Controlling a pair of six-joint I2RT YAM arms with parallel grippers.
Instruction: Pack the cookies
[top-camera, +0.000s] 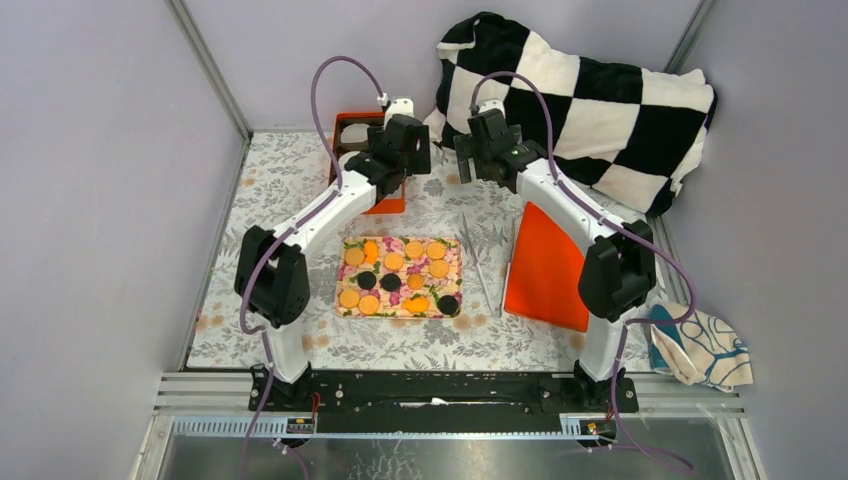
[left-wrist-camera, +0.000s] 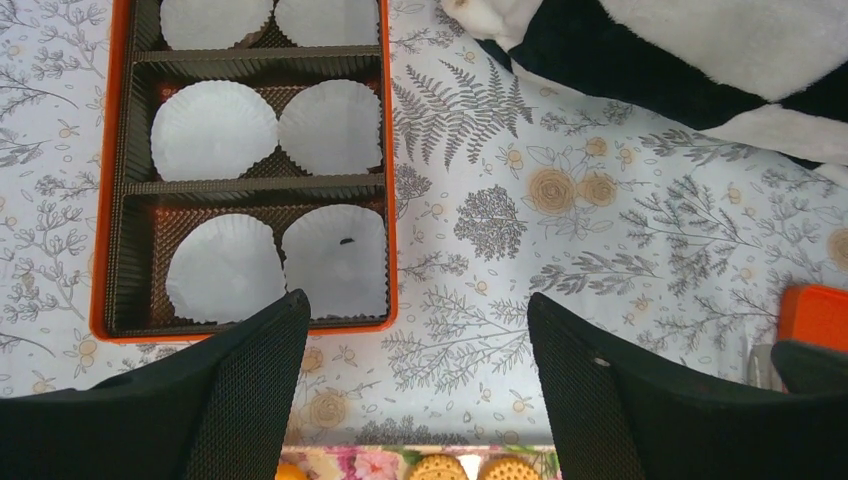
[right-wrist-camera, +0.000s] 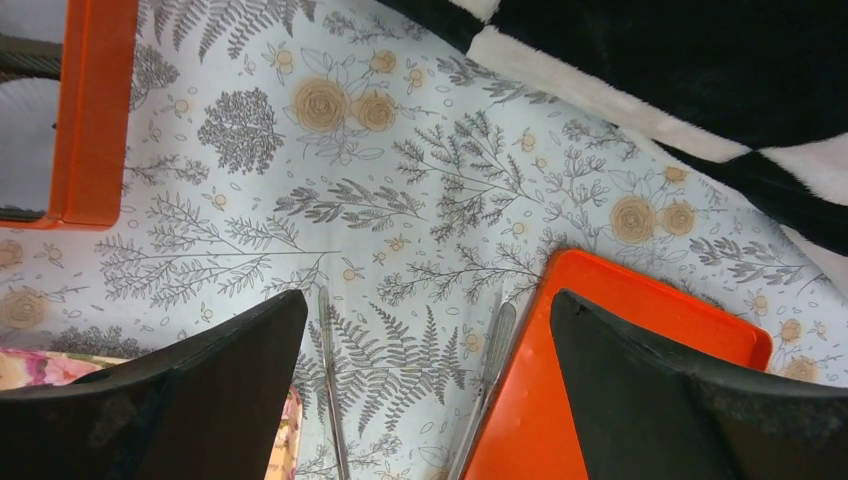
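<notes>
Arm bases (top-camera: 285, 385) at near table (top-camera: 250, 200) edge. Cookies (top-camera: 395, 262) on floral tray (top-camera: 403, 309) just beyond, tray's long axis left-right. Left end effector (left-wrist-camera: 415, 302) farther out, open, empty, beside orange box (left-wrist-camera: 389, 200) of paper cups (left-wrist-camera: 213, 130); cookies lie back toward bases, nearer this arm. Right end effector (right-wrist-camera: 428, 300) open, empty, over tweezers (right-wrist-camera: 497, 335). Checkered blanket (top-camera: 590, 100) at far wall.

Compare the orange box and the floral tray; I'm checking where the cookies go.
The orange box is divided into compartments holding empty white paper cups; the floral tray is one open surface carrying the cookies. The box lies farther back on the table than the tray. Both are rectangular and lie flat.
</notes>
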